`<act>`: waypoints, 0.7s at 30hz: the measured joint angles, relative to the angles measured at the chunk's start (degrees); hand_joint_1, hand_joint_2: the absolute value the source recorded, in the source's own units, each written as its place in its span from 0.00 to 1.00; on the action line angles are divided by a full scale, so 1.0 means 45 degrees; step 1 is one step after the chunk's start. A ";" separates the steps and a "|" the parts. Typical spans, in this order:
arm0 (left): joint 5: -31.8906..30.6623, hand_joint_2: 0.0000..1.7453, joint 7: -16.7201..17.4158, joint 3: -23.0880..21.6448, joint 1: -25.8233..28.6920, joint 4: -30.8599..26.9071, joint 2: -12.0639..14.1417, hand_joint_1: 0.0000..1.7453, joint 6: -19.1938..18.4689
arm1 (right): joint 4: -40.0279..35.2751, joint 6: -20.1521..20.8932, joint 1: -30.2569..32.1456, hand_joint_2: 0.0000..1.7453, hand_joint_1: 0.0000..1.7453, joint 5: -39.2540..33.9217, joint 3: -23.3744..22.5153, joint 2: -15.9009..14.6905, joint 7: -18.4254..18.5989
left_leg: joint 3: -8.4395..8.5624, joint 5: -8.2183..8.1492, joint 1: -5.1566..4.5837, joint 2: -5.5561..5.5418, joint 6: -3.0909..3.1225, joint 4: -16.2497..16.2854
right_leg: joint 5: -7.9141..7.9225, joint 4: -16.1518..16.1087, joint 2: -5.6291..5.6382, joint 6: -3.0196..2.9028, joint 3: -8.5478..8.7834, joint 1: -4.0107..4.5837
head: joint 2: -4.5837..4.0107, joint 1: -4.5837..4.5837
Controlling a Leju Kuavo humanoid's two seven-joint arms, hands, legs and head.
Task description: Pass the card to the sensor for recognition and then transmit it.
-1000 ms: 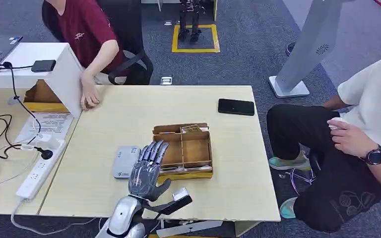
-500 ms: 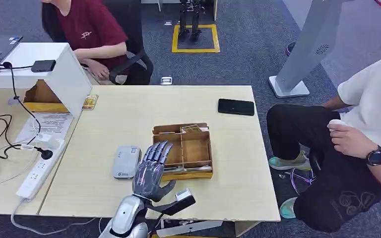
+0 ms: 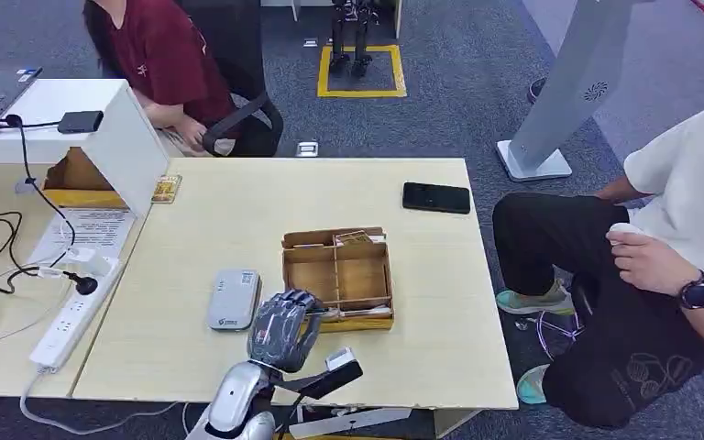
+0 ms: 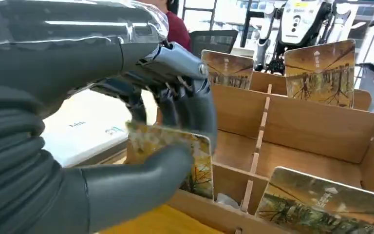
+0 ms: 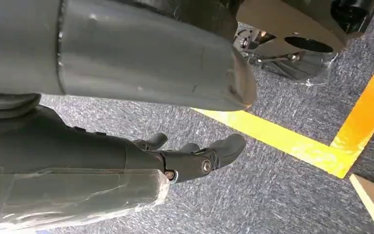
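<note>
right now your left robot hand [image 4: 141,146] is pinching a card [image 4: 175,156] between thumb and fingers, at the near left corner of the wooden box [image 3: 337,268] on the surface [image 3: 238,211]. from the wrist view the card stands upright in the front compartment, its lower edge apparently inside the box; i can't tell whether it has cleared the front wall. in the head view the left robot hand [image 3: 282,328] is curled over that same corner, just beside the grey sensor [image 3: 234,299], which lies flat to the left of the box.

other cards stand in the back compartments [image 4: 321,73], and one leans in the front right compartment [image 4: 321,204], so watch that you don't drag a neighbour along.

your right robot hand [image 5: 195,156] hangs near the carpet with fingers loosely apart, holding nothing.

my read: you're at the pick step, grasp made, lift not yet done. next calls for a straight lift until the card is free of the box wall, then a short sideways carry to hold it over the sensor, face close and level. the pinch looks shallow, so a quick swing could tilt or drop the card. a person [image 3: 678,238] sits at the right, likely the handover side afterward.
</note>
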 joint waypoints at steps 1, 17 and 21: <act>0.0015 1.00 0.0000 0.0000 -0.0011 0.0005 0.0005 1.00 0.0000 | 0.0000 0.0000 0.0000 0.00 0.00 0.0000 0.0004 0.0000 0.0000 | 0.0000 0.0000 0.0000 0.0000 0.0000 0.0000 | 0.0000 0.0000 0.0000 0.0000 0.0000 0.0000 | 0.0000 0.0000; 0.0233 1.00 -0.0117 0.0000 -0.0124 0.0010 0.0029 1.00 -0.0092 | 0.0000 -0.0010 -0.0006 0.00 0.00 0.0000 0.0000 0.0000 -0.0092 | -0.0002 -0.0001 0.0000 0.0000 0.0001 0.0000 | 0.0000 0.0000 -0.0001 0.0000 0.0000 0.0000 | 0.0000 0.0005; 0.0494 1.00 -0.0300 0.0000 -0.0122 0.0010 0.0053 1.00 -0.0039 | 0.0000 -0.0010 -0.0006 0.00 0.00 0.0005 0.0000 0.0000 -0.0131 | -0.0001 0.0000 0.0000 0.0000 0.0000 0.0000 | 0.0000 0.0000 -0.0001 0.0000 0.0001 0.0000 | 0.0000 0.0005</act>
